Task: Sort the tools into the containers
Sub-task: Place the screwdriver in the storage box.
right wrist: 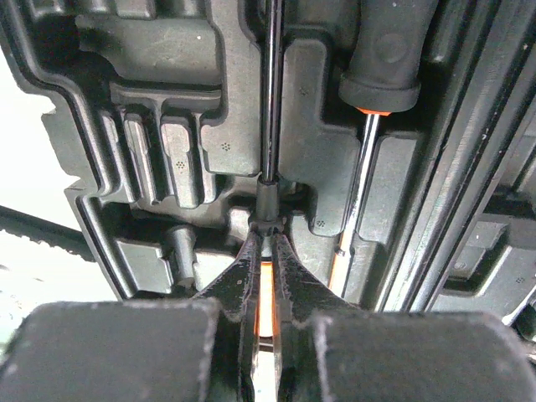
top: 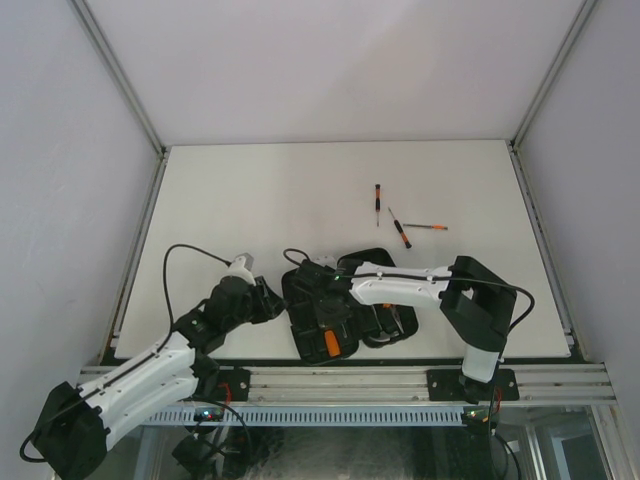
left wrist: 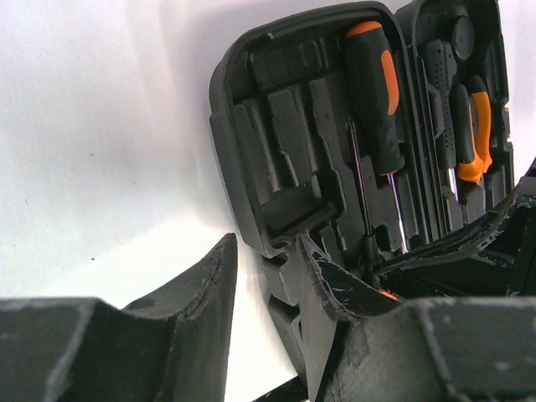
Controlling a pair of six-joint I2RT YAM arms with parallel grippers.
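Observation:
The black tool case (top: 398,324) lies open near the table's front edge, its moulded slots (left wrist: 285,126) facing up. A big black-and-orange screwdriver (left wrist: 373,92) and the orange-handled pliers (left wrist: 481,134) sit in the slots. My right gripper (right wrist: 266,239) hangs over the case (right wrist: 167,126), shut on a thin orange-handled screwdriver (right wrist: 271,100) whose shaft lies along a slot. My left gripper (left wrist: 265,241) stands open astride the case's left rim (left wrist: 251,151), one finger outside and one inside, with a gap showing. Three thin screwdrivers (top: 400,231) lie on the table beyond the case.
The three loose screwdrivers lie at the right middle of the white table (top: 250,200): one upright (top: 377,198), one flat (top: 430,227). Grey walls close in the table on three sides. A second screwdriver shaft (right wrist: 360,184) fills the slot right of my held one.

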